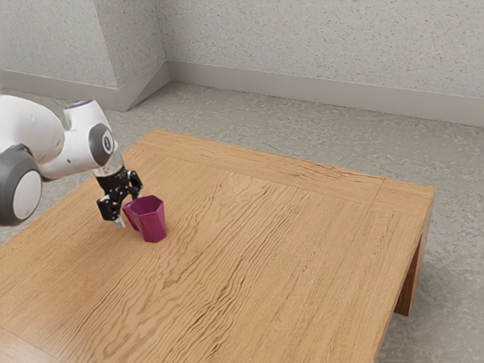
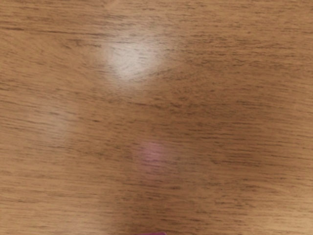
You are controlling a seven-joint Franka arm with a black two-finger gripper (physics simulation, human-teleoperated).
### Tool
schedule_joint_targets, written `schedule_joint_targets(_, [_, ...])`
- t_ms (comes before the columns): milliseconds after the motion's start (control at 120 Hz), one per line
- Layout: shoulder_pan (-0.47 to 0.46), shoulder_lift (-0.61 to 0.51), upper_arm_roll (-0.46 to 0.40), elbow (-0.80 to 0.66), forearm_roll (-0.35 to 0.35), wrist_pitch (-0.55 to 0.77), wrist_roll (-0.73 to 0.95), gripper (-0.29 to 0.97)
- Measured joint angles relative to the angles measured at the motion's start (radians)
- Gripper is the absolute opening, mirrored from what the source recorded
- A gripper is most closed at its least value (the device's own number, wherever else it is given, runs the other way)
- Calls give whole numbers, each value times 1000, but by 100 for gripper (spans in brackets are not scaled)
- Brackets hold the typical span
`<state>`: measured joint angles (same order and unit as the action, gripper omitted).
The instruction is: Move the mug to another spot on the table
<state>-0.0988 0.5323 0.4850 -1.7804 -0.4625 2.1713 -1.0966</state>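
Mug (image 1: 151, 219), magenta, upright on the wooden table (image 1: 302, 249), left of centre in the exterior view, my gripper (image 1: 121, 218) at its left side, grip state I cannot tell

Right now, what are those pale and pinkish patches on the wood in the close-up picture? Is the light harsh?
Exterior view: soft, even light; the mug casts only a faint shadow on the table. Wrist view: a whitish glare spot on the wood, a fainter one beside it, and a pink tint, probably the mug's colour reflected.
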Motion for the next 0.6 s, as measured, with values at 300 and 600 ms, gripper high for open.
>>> schedule_joint_targets(300, [-1, 4, 1, 0, -6, 8, 26, 31])
schedule_joint_targets(600, [-3, 2, 0, -1, -44, 21, 53, 12])
